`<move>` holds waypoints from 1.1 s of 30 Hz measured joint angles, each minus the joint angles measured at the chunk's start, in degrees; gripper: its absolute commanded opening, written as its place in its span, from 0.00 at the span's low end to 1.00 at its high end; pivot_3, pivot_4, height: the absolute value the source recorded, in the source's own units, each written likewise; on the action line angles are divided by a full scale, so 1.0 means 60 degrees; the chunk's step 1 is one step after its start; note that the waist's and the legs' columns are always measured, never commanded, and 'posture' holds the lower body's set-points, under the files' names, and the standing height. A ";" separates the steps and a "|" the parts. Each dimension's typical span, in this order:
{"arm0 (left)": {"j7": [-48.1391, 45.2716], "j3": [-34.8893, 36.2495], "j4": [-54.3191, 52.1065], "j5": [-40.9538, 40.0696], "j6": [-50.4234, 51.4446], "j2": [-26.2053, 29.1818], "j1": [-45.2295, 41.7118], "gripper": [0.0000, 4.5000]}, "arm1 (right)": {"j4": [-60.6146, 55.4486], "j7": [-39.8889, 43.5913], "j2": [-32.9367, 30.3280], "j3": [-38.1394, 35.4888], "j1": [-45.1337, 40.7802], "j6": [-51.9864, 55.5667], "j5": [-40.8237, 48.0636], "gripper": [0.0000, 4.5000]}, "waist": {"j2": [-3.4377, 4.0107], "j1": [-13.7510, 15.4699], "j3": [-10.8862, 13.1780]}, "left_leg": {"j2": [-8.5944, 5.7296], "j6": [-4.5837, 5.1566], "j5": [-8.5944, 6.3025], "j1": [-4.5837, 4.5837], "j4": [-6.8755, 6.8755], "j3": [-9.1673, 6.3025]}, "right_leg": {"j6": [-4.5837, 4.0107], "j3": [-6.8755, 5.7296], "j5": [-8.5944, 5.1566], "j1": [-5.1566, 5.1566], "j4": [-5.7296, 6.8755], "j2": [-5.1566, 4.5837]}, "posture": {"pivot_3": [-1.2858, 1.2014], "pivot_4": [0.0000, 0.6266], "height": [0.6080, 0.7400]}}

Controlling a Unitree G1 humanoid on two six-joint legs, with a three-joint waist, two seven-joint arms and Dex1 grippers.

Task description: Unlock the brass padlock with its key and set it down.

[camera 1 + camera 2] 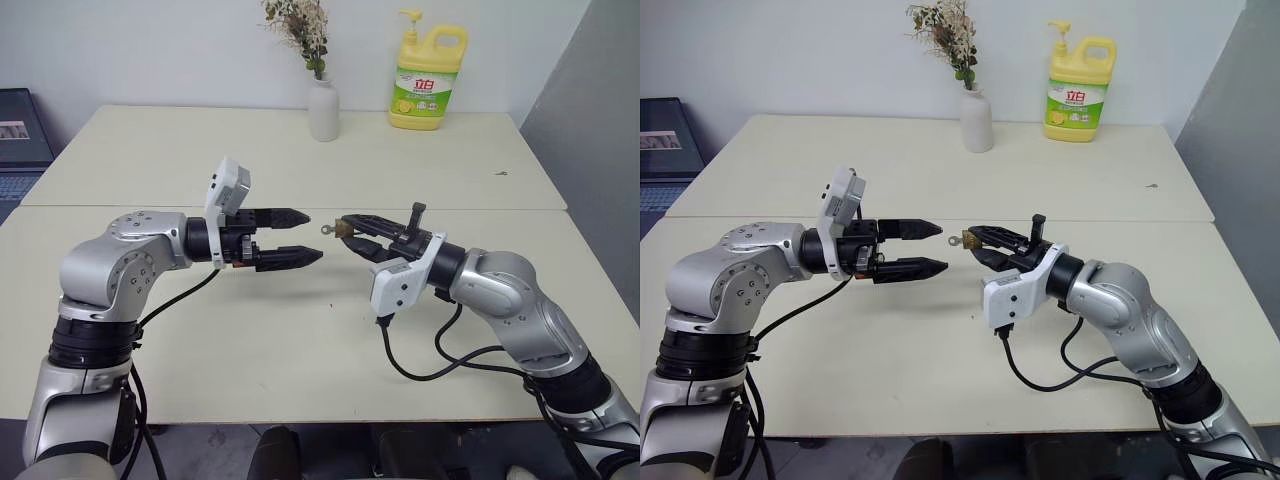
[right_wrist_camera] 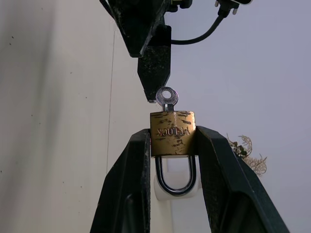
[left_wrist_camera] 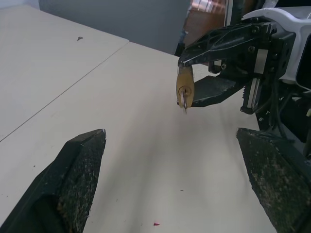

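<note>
My right gripper (image 2: 172, 141) is shut on the brass padlock (image 2: 172, 132), pinching its body from both sides above the table. The silver shackle (image 2: 176, 182) points back between the fingers. The key (image 2: 166, 97) sits in the keyhole, its round head sticking out toward my left gripper. My left gripper (image 1: 314, 236) is open and level, its fingertips a short gap from the key and touching nothing. In the left wrist view the padlock (image 3: 184, 86) hangs ahead between the spread fingers (image 3: 80, 170), with the key (image 3: 183, 103) end-on.
A white vase (image 1: 323, 108) with dried flowers and a yellow detergent bottle (image 1: 428, 80) stand at the far edge of the back table. A seam (image 1: 480, 209) divides the two tables. A laptop (image 1: 20, 140) sits at far left and a grey partition (image 1: 600, 150) at right.
</note>
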 measured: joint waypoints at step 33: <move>0.0135 -0.0016 0.0423 -0.0587 0.0572 -0.0523 -0.0426 0.00 | 0.0007 0.0335 0.0338 0.0017 0.0024 0.0253 -0.0043 0.21 | 0.0000 0.0001 0.0000 | -0.0001 -0.0001 0.0001 0.0001 0.0001 -0.0007 | -0.0002 -0.0004 0.0001 0.0004 0.0001 0.0000 | 0.52 0.24 1.00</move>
